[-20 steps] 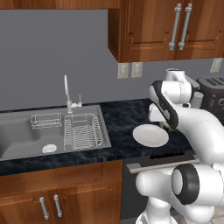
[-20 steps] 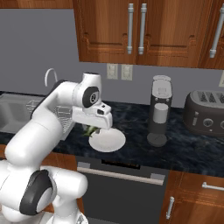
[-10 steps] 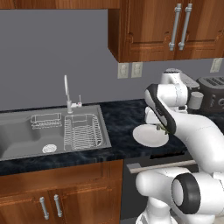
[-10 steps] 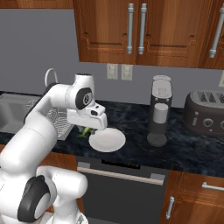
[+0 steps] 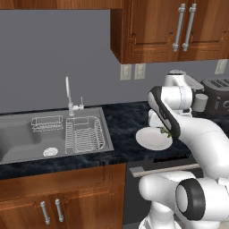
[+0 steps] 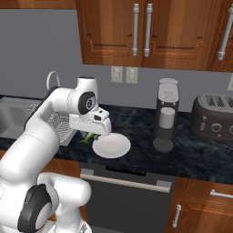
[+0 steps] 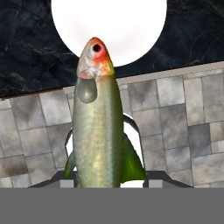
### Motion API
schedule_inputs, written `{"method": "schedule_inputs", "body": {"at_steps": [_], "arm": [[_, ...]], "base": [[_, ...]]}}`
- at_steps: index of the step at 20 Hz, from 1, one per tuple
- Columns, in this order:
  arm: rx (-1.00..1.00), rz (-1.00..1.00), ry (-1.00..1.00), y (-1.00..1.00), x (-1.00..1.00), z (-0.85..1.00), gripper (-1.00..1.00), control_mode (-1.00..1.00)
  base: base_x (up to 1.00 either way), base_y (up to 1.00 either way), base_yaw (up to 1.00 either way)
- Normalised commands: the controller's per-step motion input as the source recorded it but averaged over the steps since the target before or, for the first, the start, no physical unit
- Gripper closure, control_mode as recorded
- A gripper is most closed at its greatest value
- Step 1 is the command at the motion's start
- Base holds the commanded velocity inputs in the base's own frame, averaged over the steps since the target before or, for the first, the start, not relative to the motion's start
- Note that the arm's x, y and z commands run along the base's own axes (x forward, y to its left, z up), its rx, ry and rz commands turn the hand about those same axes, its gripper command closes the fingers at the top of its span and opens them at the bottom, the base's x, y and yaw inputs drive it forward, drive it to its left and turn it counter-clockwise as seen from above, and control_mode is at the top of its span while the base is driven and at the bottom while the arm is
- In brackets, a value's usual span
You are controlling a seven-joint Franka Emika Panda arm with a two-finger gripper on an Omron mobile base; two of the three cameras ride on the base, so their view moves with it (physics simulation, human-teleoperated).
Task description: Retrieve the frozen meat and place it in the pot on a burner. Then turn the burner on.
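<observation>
Our jaws grasp the greenish-yellow, red-headed frozen fish (image 7: 97,127) around its mid-body, over the near worktop (image 6: 191,157) edge beside the round white plate (image 6: 111,146). We judge it stiff, light, slippery; hold mid-body.

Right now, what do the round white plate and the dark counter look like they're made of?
The round white plate looks like glazed ceramic, though plastic is possible: plain, smooth, even white. The dark counter looks like polished stone, maybe granite or marble: black with pale veining.
</observation>
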Motion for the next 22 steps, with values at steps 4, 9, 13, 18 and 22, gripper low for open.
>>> {"method": "schedule_inputs", "body": {"at_steps": [4,9,13,18,22], "arm": [[0.0,0.0,0.0,0.0,0.0,0.0,1.0,-1.0],[0.0,0.0,0.0,0.0,0.0,0.0,1.0,-1.0],[0.0,0.0,-0.01,0.03,0.0,0.0,1.0,-1.0],[0.0,0.0,-0.01,0.1,0.0,0.0,1.0,1.0],[0.0,0.0,0.0,0.0,0.0,0.0,1.0,1.0]], "base": [[0.0,0.0,0.0],[0.0,0.0,0.0],[0.0,0.0,0.0],[0.0,0.09,0.0],[0.0,0.47,0.0]]}}
